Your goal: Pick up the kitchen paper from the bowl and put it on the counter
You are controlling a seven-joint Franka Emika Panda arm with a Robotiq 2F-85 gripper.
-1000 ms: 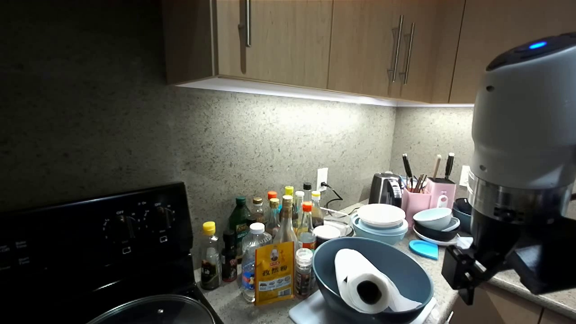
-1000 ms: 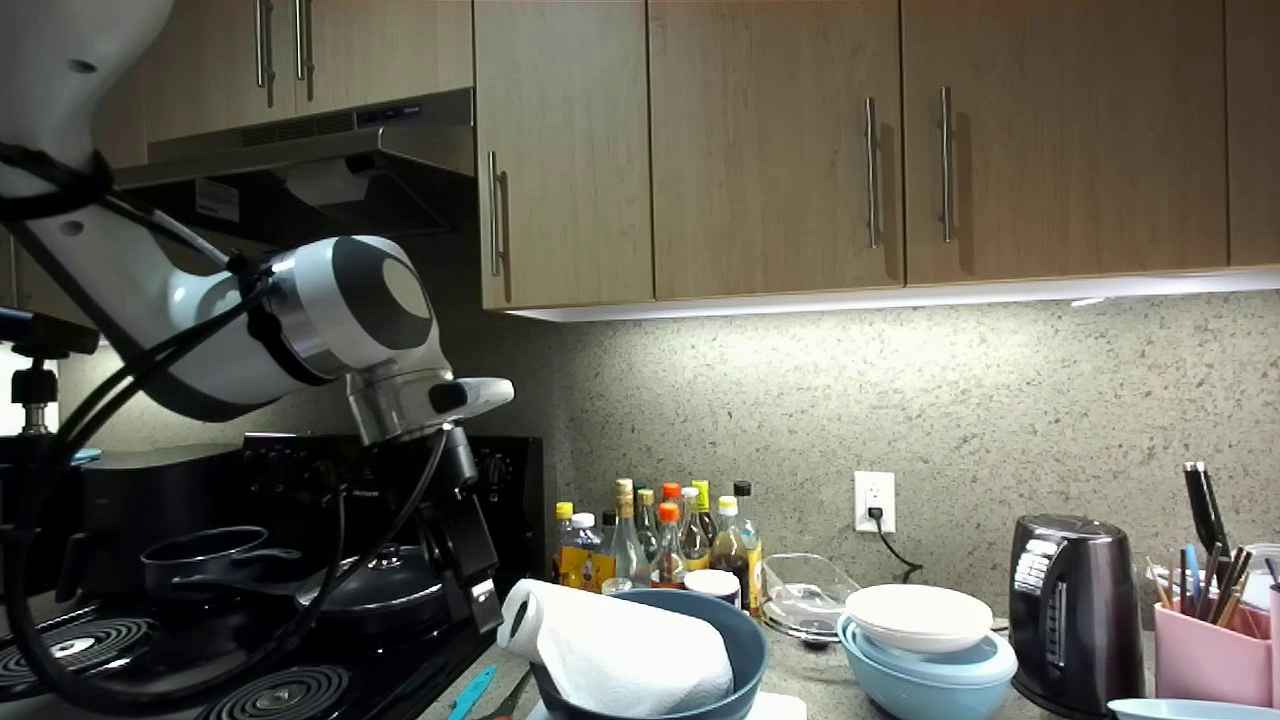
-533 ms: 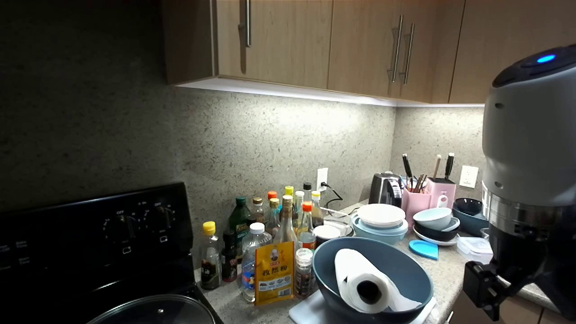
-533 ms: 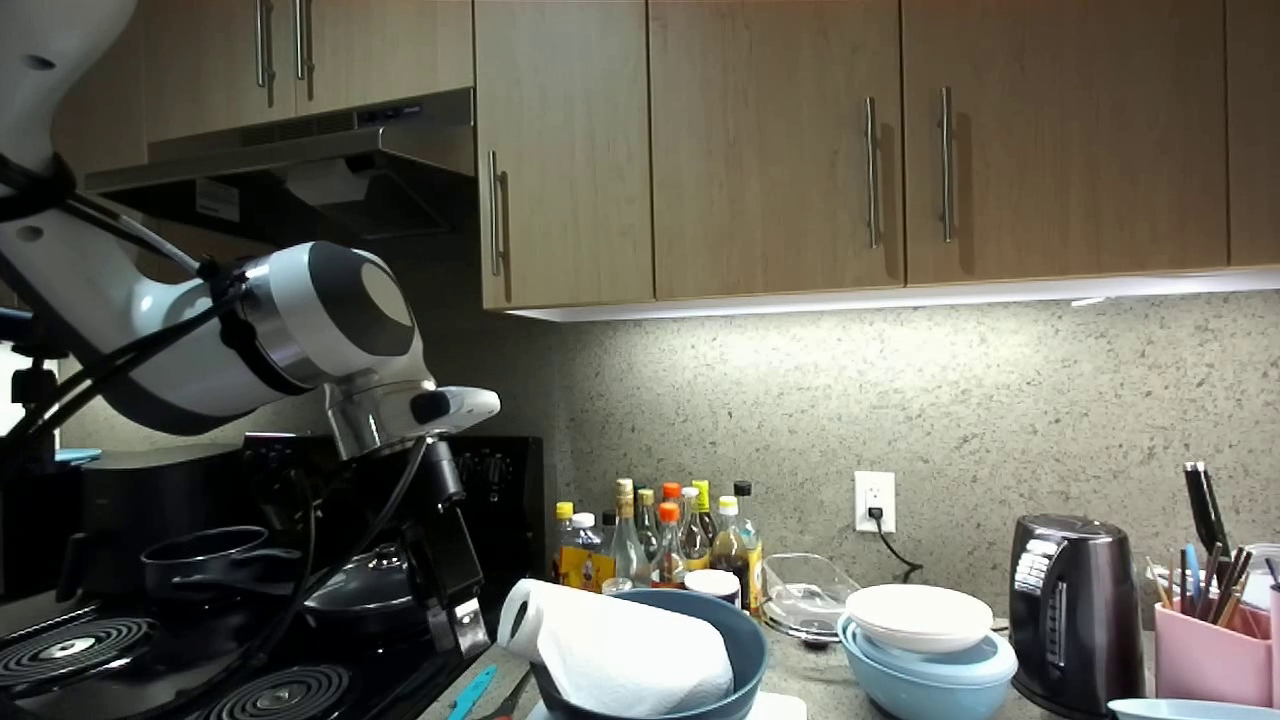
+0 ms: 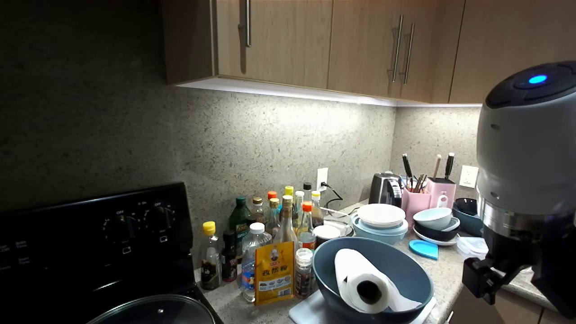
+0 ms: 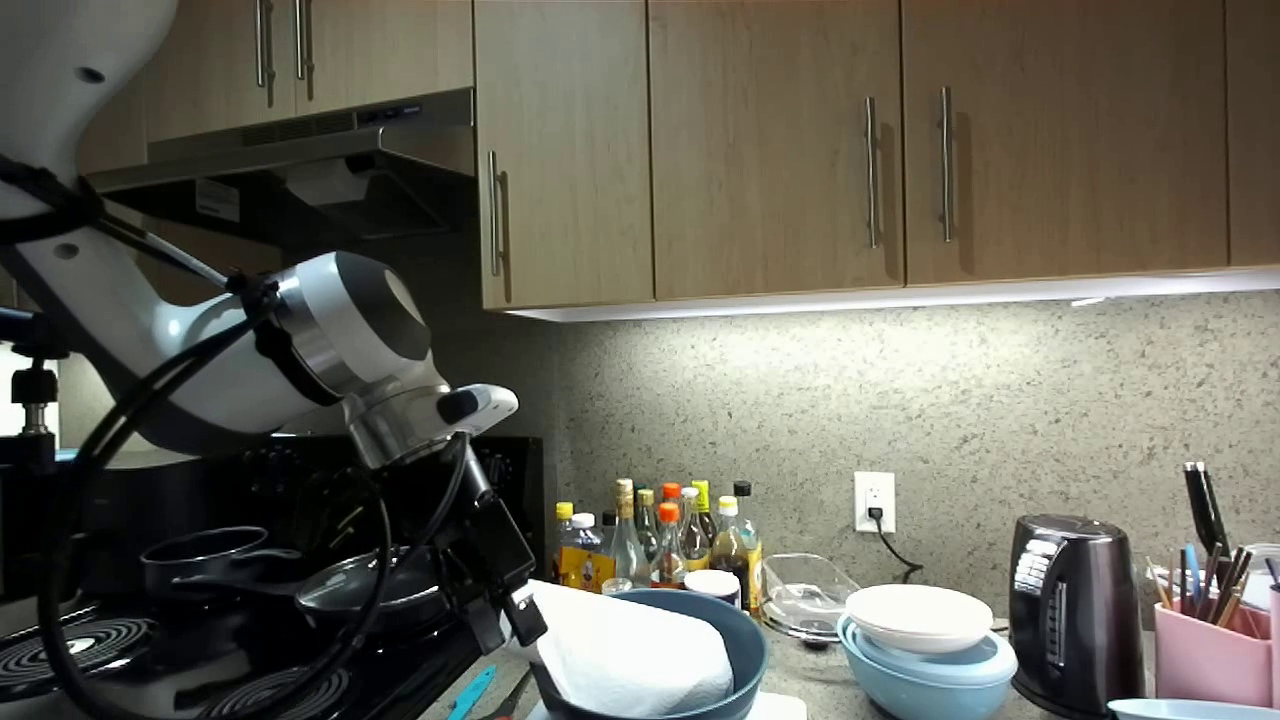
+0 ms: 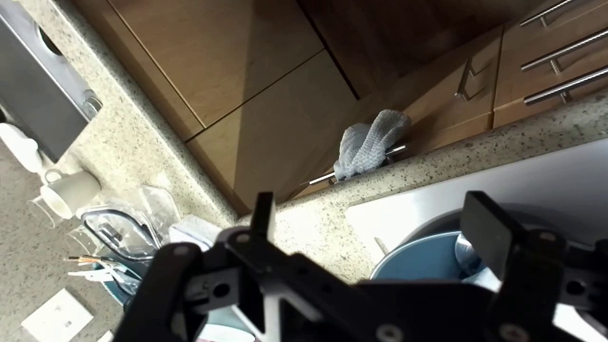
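The kitchen paper [image 5: 353, 270], a white roll with a dark hollow core, leans inside the large blue-grey bowl [image 5: 396, 261]. One end rises over the rim in an exterior view, where the roll [image 6: 640, 650] is partly covered by my gripper [image 6: 508, 622]. Only a sliver of white roll shows in the wrist view, beside the bowl [image 7: 413, 256] and partly behind a finger. My gripper [image 7: 372, 206] is open, its fingers wide apart with nothing held between them. In an exterior view it hangs to the right of the bowl. The speckled counter [image 5: 445, 270] lies under and around the bowl.
Several bottles and a yellow pouch [image 5: 274, 272] crowd beside the bowl. Stacked bowls [image 6: 925, 660], a kettle [image 6: 1075, 615] and the black stove [image 6: 400, 670] stand nearby. A white board [image 5: 310, 310] lies under the bowl. A grey cloth [image 7: 368, 147] hangs from a drawer handle.
The arm first swings away from the bowl, then comes partway back. The gripper now overlaps the roll's end in an exterior view. Roll and bowl have not moved.
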